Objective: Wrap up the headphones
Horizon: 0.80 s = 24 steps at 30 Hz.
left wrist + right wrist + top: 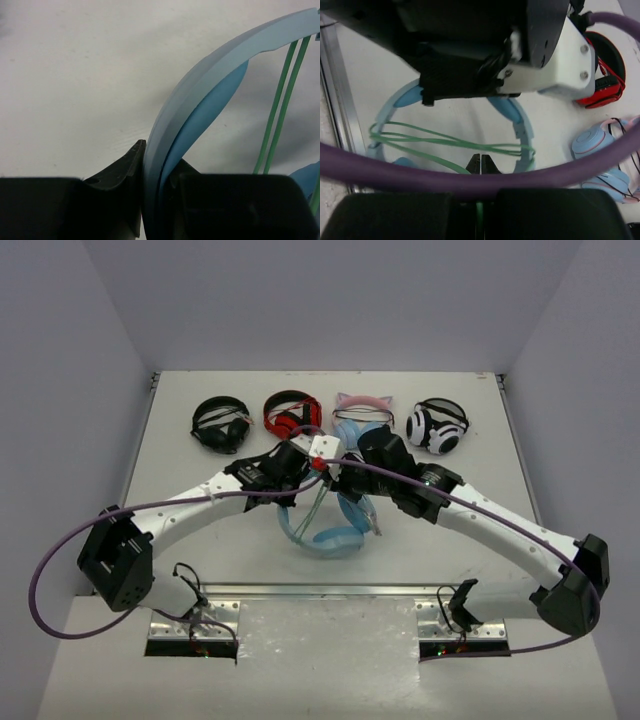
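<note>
Light-blue headphones [335, 538] at centre of the table [200, 560], row of other headsets [290, 415] at their 12 o'clock, left gripper [152, 165] clamped on the headband [210, 90], right gripper [481, 165] pinching the green cable [445, 142]

A white counter [250, 560] carries four headsets. Directly under the left pincer [150, 210] and right pincer [481, 167] hang the light-blue headphones [335, 538], both earcups up off the surface, a pale-green cable [445, 142] strung across the band. Beyond the pincers runs a row of four: black headphones [220, 425] off to the left pincer's left, red headphones [290, 413] just past it, a pink cat-ear pair [362, 415] just past the right pincer, and white-and-black headphones [438, 426] to its right. A metal strip [330, 590] edges the counter on the pincers' near side.
</note>
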{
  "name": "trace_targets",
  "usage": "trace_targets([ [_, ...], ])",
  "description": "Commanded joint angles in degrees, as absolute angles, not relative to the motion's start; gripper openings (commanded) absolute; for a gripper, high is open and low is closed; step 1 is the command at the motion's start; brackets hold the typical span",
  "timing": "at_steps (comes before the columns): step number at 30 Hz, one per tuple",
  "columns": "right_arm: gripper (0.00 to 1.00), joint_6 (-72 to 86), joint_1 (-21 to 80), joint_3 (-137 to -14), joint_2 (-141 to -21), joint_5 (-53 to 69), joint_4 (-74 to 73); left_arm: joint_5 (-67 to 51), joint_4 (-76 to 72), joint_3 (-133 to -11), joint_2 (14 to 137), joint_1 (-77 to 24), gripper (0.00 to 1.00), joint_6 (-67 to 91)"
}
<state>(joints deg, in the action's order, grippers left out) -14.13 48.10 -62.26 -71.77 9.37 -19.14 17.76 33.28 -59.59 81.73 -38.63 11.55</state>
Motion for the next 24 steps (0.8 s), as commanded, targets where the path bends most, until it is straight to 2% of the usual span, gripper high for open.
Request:
trace_targets([
  [1, 0.01, -17.8, 47.3, -66.9, -74.4, 3.0, -18.9, 11.1, 30.6, -58.8, 78.1, -40.9, 0.0, 7.2],
  [6, 0.01, -20.9, 46.7, -65.8, -76.8, -3.4, -16.1, 7.2, 28.6, -57.0, 73.1, -41.4, 0.0, 6.2],
  [10, 0.02, -20.1, 43.5, -63.9, -76.6, -3.7, -12.5, 4.2, 27.3, -55.5, 70.1, -41.5, 0.0, 5.5],
  [16, 0.05, -16.9, 38.1, -62.6, -75.3, 2.1, -8.8, 0.3, 26.9, -54.3, 68.5, -41.5, 0.0, 5.1],
  [19, 0.1, -15.8, 35.4, -64.0, -76.1, 5.2, -10.3, 0.3, 26.7, -54.3, 67.9, -41.5, 0.0, 4.9],
  [24, 0.11, -15.6, 34.3, -63.9, -77.2, 7.9, -12.6, 3.6, 27.4, -55.0, 68.0, -41.4, 0.0, 5.4],
])
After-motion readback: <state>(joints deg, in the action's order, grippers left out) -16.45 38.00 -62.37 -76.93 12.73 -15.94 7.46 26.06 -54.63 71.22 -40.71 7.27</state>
